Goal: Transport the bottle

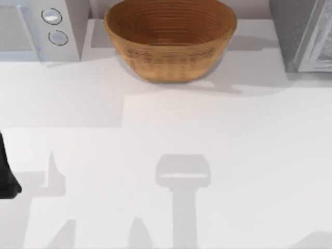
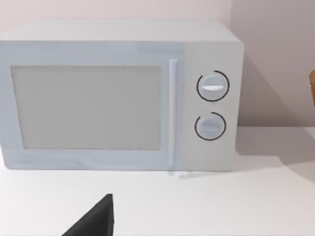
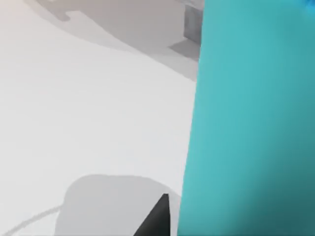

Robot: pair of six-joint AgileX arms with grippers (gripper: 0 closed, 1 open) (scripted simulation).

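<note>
The cyan-turquoise bottle [image 3: 251, 123] is looming right against the right wrist camera, above the white counter [image 1: 233, 155]; whether the jaws are clamping it I cannot tell. A loose hold risks dropping it short of the woven brown basket [image 1: 170, 41] at twelve o'clock.

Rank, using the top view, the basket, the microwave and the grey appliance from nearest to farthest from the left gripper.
From the left gripper, at the view's left edge:
1. Microwave, top-left corner.
2. Basket, top centre.
3. Grey appliance, top-right corner.
</note>
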